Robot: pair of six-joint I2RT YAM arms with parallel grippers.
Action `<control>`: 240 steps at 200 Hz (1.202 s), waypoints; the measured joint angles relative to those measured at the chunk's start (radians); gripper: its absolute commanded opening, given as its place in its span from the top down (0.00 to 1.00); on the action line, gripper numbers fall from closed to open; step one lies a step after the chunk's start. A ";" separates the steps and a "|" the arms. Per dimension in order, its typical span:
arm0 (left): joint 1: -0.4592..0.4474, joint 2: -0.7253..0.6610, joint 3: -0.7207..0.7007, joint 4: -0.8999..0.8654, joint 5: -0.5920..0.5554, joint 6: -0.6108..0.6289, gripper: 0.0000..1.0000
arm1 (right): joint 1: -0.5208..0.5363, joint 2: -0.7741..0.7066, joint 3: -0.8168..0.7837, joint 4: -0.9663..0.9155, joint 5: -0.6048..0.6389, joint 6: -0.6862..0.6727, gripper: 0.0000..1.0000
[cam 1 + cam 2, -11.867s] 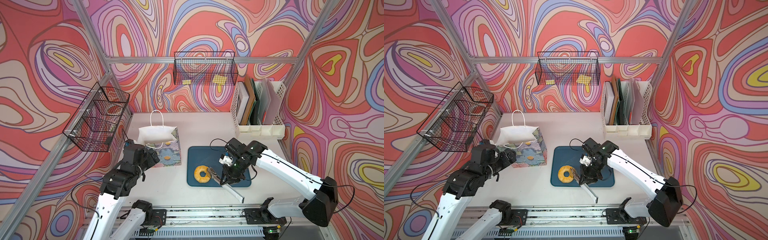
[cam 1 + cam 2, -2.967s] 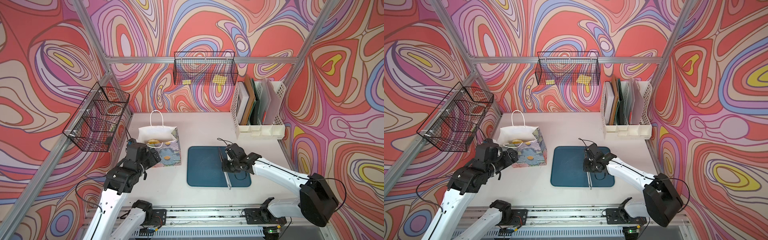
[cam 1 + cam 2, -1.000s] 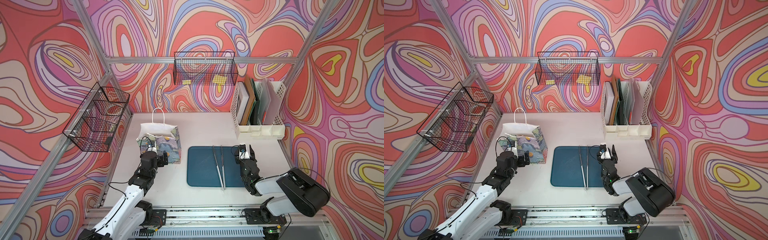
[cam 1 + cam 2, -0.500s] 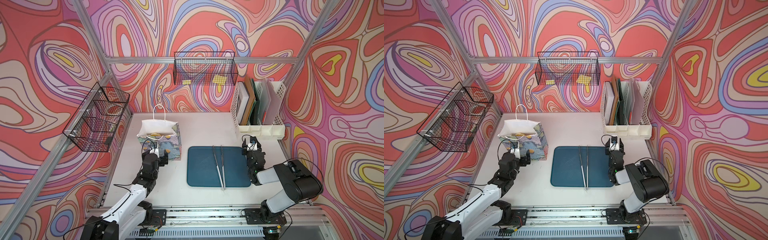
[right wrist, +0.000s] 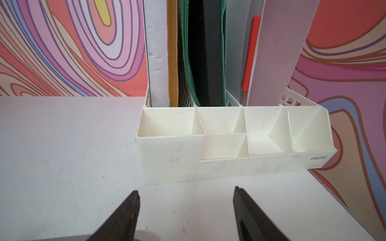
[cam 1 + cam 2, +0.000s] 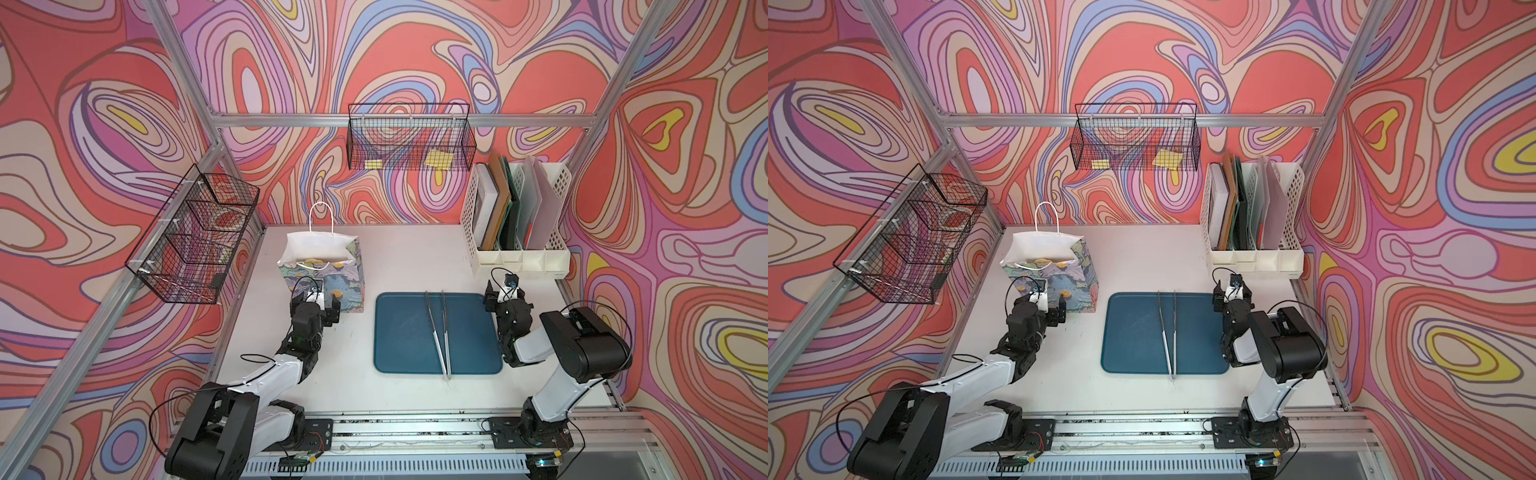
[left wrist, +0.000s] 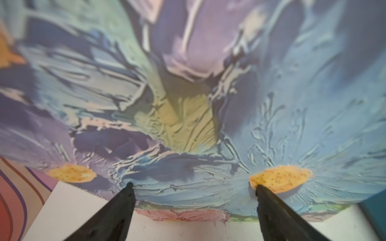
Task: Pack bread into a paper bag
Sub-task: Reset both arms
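The left end effector [image 7: 193, 185], jaws apart, is resting its tips against the paper bag [image 6: 328, 278], standing at ten o'clock on the counter [image 6: 415, 257] with bread [image 6: 309, 262] inside. Pushing forward is risking toppling it. The right end effector [image 5: 186, 191] is gaping, empty.

Only one bit of readable text that I can spot: a small grey brand mark [image 5: 319, 158] printed on the white file rack [image 5: 173, 160]. It's on the front wall of the low row of compartments, right at the end nearest the side wall of the cell. It reads "deli", followed by what look like two tiny characters I can't make out. In a top view the rack sits at about 3 o'clock from the paper bag [image 6: 332, 286], and the mark is too small to read there.
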 measured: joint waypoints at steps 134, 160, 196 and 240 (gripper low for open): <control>0.151 0.340 0.006 0.308 0.126 0.006 0.00 | -0.074 -0.008 0.047 -0.107 -0.166 0.039 0.29; 0.155 0.340 0.011 0.315 0.141 0.005 0.00 | -0.087 -0.010 0.112 -0.186 -0.200 0.043 0.31; 0.174 0.340 0.050 0.291 0.168 -0.001 0.00 | -0.088 -0.013 0.141 -0.267 -0.203 0.051 0.02; 0.175 0.340 0.054 0.290 0.175 -0.005 0.00 | -0.089 -0.014 0.143 -0.311 -0.200 0.052 0.02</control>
